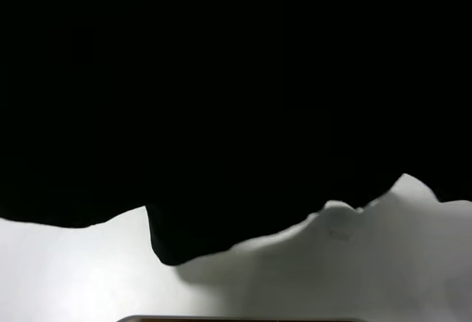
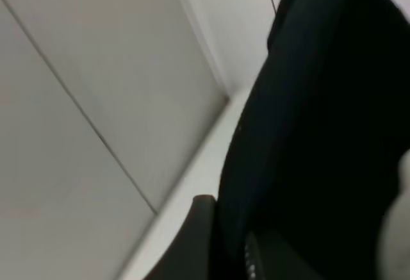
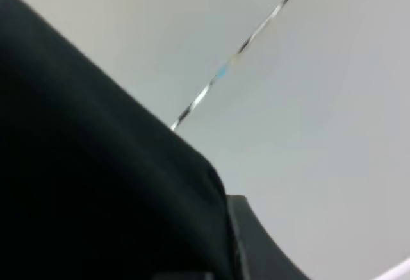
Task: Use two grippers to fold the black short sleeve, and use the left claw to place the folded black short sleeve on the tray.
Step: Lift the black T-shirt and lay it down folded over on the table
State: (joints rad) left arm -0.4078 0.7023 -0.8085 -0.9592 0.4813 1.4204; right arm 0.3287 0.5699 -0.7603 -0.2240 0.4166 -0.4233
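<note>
We log both tools clamped on the black short sleeve point(image 1: 221, 101): left tool point(image 2: 227, 248), right tool point(image 3: 224, 254). The shirt hangs raised above the worktop point(image 1: 74, 270). We judge the fold is mid-step. Next: lay the held edge over evenly. Tray out of view.

One black short sleeve point(image 1: 236, 101), one white table point(image 1: 74, 270), two gripper fingers point(image 2: 200, 241).

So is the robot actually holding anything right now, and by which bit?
Yes, the black short sleeve, hanging above the table. The left jaws and right jaws are each shut on its fabric; which part of the shirt cannot be told.
</note>
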